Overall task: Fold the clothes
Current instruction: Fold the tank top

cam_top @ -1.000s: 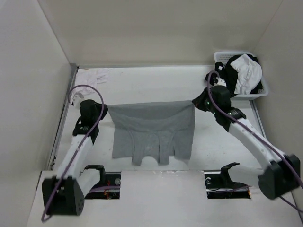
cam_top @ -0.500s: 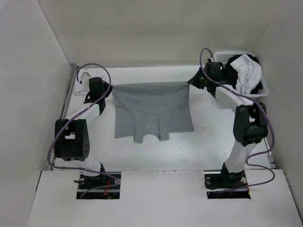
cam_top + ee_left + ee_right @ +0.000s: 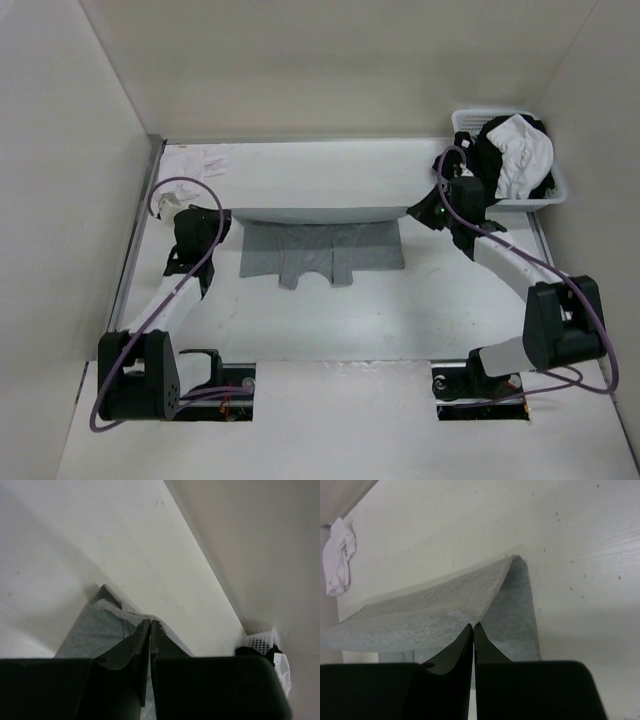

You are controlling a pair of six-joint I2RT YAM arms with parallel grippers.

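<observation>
The clothes (image 3: 320, 245) are one heather-grey knit garment in the middle of the table. Its far edge is lifted and stretched taut between both grippers, a pale band arching over the lower part, which lies flat on the table. My left gripper (image 3: 226, 218) is shut on the left corner, my right gripper (image 3: 411, 212) on the right corner. In the left wrist view the gripper (image 3: 150, 622) pinches a thin fold of the clothes (image 3: 90, 635). In the right wrist view the gripper (image 3: 473, 625) nips the edge of the clothes (image 3: 420, 610), which curl over from there.
A white basket (image 3: 470, 122) holding black and white garments (image 3: 515, 155) stands at the back right, close behind the right arm. A small white cloth (image 3: 205, 158) lies at the back left. Walls enclose the table on the left, back and right.
Both grippers have moved toward the far side and back again, still holding the corners. The held edge now arches over the garment, and much less of the cloth shows spread out.
</observation>
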